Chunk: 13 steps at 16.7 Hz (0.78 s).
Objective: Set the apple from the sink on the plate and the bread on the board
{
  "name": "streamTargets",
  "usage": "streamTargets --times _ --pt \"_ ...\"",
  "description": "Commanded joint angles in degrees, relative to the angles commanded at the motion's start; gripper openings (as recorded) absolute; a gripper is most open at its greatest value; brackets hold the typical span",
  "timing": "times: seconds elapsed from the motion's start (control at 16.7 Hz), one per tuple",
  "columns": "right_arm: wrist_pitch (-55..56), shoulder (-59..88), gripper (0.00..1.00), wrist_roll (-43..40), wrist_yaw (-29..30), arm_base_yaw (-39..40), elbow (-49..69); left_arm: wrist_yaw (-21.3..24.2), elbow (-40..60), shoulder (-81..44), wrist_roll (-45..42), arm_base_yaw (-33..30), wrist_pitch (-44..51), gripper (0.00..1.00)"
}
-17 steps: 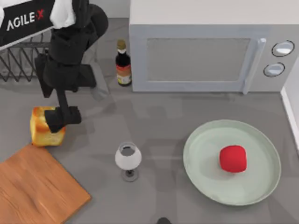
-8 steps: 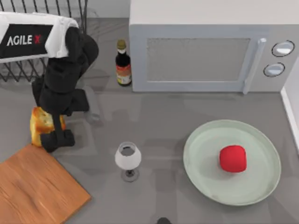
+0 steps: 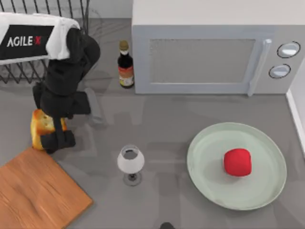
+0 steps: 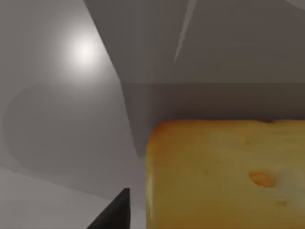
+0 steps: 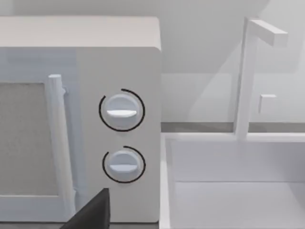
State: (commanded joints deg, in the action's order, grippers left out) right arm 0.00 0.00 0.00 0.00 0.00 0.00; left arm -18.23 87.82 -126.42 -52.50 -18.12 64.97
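The left gripper [image 3: 53, 134] sits at the left of the top view, lowered onto the bread [image 3: 42, 127]. Its black fingers overlap the bread's lower right part, and one dark fingertip [image 4: 114, 213] juts in at the bottom edge of the left wrist view, just beside the bread's [image 4: 228, 174] golden, brown-spotted face. Whether the fingers are pressed against the crust or stand slightly apart from it cannot be told.

The bread rests on the grey table [image 3: 157, 119] in the left part of the frame, just above the upper corner of the board [image 3: 35, 195], which fills the lower left corner. The bread is not on the board.

Behind the left arm, at the upper left, stands a dark wire rack [image 3: 19, 71]. A sauce bottle [image 3: 126, 64] stands upright in the upper middle, right beside the front of the microwave [image 3: 214, 47]. A wine glass [image 3: 130, 163] stands near the lower centre.

At the lower right lies the plate [image 3: 205, 157], with the apple [image 3: 237, 162] resting on it, slightly right of its middle.

The right wrist view looks at the microwave's two knobs [image 5: 122, 110] and the white sink [image 5: 228, 191] beside it; a dark finger of the right gripper [image 5: 93, 212] shows at its bottom edge, its opening unreadable.
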Motion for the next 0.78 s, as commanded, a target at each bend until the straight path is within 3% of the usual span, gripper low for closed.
streamTargets --times 0.54,0.78 --pt "0.0 0.0 1.0 0.0 0.0 0.0 0.0 0.0 0.0 0.0 0.0 0.0 0.0 0.02" --pt "0.0 0.0 1.0 0.0 0.0 0.0 0.0 0.0 0.0 0.0 0.0 0.0 0.0 0.0"
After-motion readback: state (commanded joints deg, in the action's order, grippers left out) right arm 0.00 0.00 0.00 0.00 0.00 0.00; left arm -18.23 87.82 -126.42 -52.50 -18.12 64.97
